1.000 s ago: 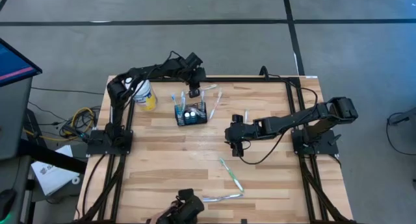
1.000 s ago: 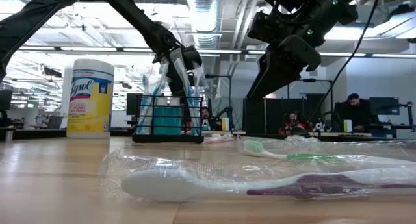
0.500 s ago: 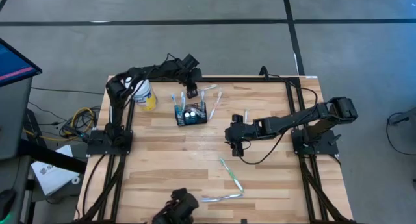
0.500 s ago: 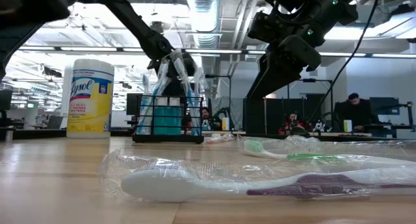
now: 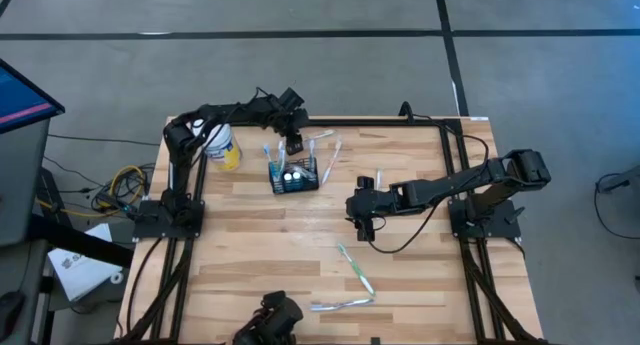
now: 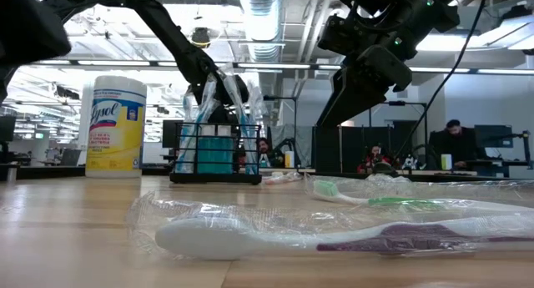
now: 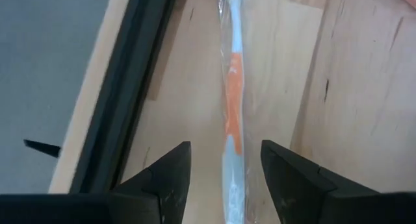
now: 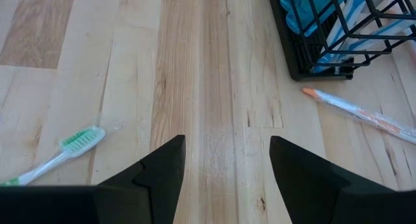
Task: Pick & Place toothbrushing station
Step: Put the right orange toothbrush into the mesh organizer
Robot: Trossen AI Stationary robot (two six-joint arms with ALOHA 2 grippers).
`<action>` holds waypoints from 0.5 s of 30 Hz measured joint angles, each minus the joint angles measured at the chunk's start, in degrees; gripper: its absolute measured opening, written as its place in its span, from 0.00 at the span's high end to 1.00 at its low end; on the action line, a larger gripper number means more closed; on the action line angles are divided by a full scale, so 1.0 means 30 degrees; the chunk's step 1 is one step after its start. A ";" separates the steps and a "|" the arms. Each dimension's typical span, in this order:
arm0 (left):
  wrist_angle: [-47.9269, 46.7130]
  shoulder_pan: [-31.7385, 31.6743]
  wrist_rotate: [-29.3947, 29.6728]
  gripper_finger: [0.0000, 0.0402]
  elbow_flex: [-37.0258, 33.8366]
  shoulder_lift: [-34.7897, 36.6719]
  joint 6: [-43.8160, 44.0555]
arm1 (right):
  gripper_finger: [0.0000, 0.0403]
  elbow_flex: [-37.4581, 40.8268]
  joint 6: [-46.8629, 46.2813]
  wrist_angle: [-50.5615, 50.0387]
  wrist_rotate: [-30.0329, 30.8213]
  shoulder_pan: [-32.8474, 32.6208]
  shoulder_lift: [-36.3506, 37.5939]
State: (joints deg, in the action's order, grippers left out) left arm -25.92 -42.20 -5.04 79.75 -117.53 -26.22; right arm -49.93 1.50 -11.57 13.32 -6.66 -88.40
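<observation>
Black wire-mesh caddy (image 5: 294,175), toward the far-left part of the wooden desk (image 5: 250,255), already holding several wrapped toothbrushes; five wrapped brushes apparently unplaced on the desk; left gripper (image 5: 281,139), jaws apart and empty, beside the caddy; right gripper (image 5: 362,228), jaws apart, waiting mid-desk.

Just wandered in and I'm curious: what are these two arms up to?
They are filling a black wire caddy with wrapped toothbrushes. The left tool hovers open at the table's far edge, beside the caddy, over an orange toothbrush lying on the wood. The right tool waits open mid-table, holding nothing. More toothbrushes lie loose on the table.
</observation>
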 joint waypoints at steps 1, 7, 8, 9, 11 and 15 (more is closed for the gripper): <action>-0.0049 -0.0034 -0.0007 0.55 -0.0015 -0.0047 0.0140 | 0.47 -0.0007 0.0000 0.0000 0.0000 0.0000 0.0000; -0.0135 -0.0422 -0.0487 0.55 0.0140 -0.0783 0.0971 | 0.47 -0.0003 0.0007 0.0012 0.0000 0.0000 0.0000; -0.0132 -0.0468 -0.0659 0.55 0.0146 -0.0783 0.0993 | 0.47 -0.0003 0.0006 0.0007 -0.0003 0.0002 0.0000; -0.0213 -0.0532 -0.0733 0.55 0.0146 -0.0787 0.0992 | 0.47 0.0000 0.0001 0.0015 0.0000 0.0007 0.0000; -0.0217 -0.0573 -0.0772 0.55 0.0138 -0.0790 0.0993 | 0.47 -0.0004 0.0007 0.0007 -0.0003 0.0015 0.0000; -0.0332 -0.0551 -0.1024 0.60 0.0138 -0.0790 0.0944 | 0.47 -0.0003 0.0007 0.0003 -0.0004 0.0007 0.0000</action>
State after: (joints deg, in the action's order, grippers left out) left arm -26.91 -43.86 -8.11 80.16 -119.90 -23.39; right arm -49.94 1.52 -11.56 13.31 -6.63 -88.40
